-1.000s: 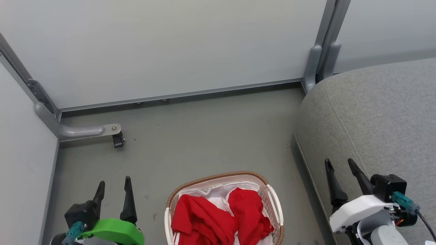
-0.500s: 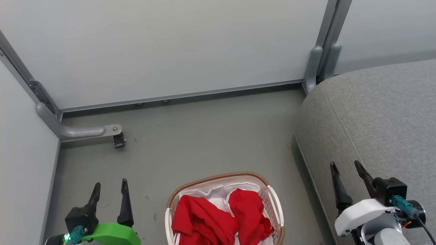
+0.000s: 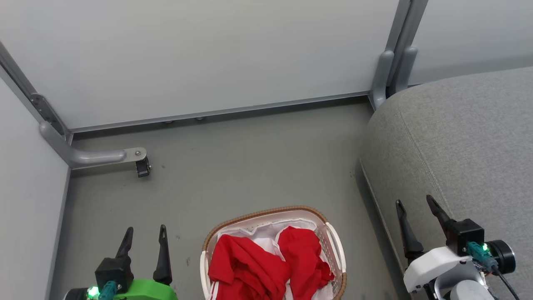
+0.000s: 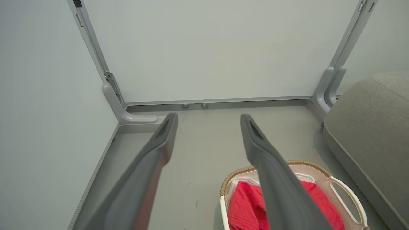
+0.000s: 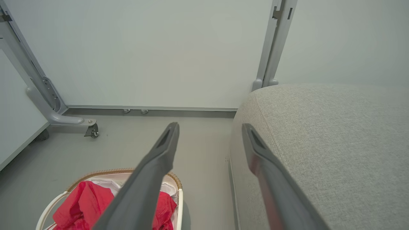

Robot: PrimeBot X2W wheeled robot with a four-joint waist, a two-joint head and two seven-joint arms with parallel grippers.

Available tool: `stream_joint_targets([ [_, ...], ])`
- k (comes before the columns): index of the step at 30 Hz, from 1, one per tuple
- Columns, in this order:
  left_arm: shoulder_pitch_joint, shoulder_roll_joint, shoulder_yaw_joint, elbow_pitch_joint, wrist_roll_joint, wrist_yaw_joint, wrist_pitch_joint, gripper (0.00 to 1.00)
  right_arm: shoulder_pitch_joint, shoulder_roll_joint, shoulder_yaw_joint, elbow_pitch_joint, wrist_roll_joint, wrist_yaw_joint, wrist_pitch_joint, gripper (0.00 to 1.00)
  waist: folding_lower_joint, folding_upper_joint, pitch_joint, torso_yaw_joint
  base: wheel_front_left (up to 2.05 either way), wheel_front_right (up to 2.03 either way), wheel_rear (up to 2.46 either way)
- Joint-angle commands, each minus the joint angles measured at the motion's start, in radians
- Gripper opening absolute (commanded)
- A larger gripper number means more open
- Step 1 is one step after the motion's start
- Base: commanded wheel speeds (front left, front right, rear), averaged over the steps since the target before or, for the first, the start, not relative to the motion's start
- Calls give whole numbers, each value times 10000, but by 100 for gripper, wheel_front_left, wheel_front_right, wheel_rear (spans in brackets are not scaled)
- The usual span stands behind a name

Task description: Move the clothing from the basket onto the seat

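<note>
Lying in the basket (image 3: 266,211), the clothing (image 3: 250,271) is yet to be moved to the seat (image 3: 458,146); left gripper (image 3: 146,228) and right gripper (image 3: 414,200) are held spread, empty.

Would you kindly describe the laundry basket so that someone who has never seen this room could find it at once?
Start at the big grey seat on the right; on the floor just left of it stands the basket. It is oval and white; its brown woven-look rim and the bright red clothing inside set it apart.
</note>
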Motion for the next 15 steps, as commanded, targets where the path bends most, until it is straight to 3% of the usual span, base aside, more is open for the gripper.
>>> stream_joint_targets([
  [1,-25,20,-131,37,148,-22,-85,100,-159,-5,97,-90,-190,-3,-87,100,0,0,306,-100,0,0,0],
  [15,-2111,26,-1825,1440,8,-114,-77,100,-1675,-248,817,-685,252,-5,-102,100,0,0,3126,-1038,0,0,0],
])
